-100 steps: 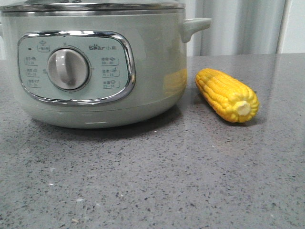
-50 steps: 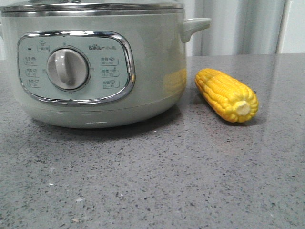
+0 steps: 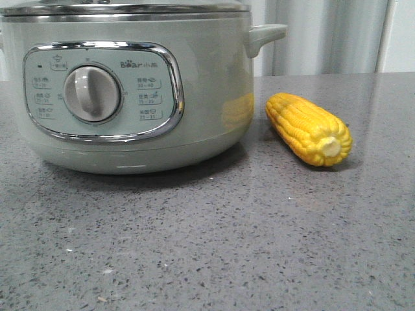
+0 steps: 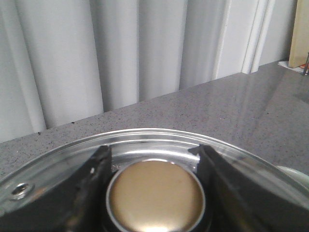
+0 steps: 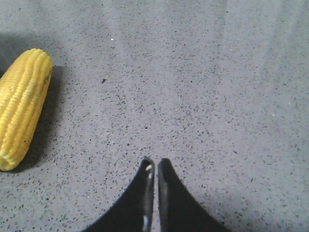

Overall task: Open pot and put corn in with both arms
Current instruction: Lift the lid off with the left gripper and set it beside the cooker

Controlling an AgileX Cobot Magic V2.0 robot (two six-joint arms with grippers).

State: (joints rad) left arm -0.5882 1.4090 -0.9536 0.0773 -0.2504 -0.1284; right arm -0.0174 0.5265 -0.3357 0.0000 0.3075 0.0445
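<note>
The pale-green pot [image 3: 207, 97] stands at the left of the grey table, its dial facing me and its glass lid [image 3: 123, 8] on top. The corn [image 3: 310, 128] lies on the table just right of the pot, pale cut end toward me. In the left wrist view my left gripper [image 4: 153, 150] sits over the glass lid [image 4: 145, 140], with a black finger against each side of the round gold lid knob [image 4: 154, 193]. My right gripper [image 5: 156, 162] is shut and empty above bare table, with the corn [image 5: 21, 108] off to its side. Neither gripper shows in the front view.
The pot's side handle [image 3: 264, 34] sticks out above the corn. Pale curtains [image 4: 120, 53] hang behind the table's far edge. A light wooden board [image 4: 300, 34] stands at the table's far corner in the left wrist view.
The pot's front panel has not shifted in the front view. The corn has not moved.
</note>
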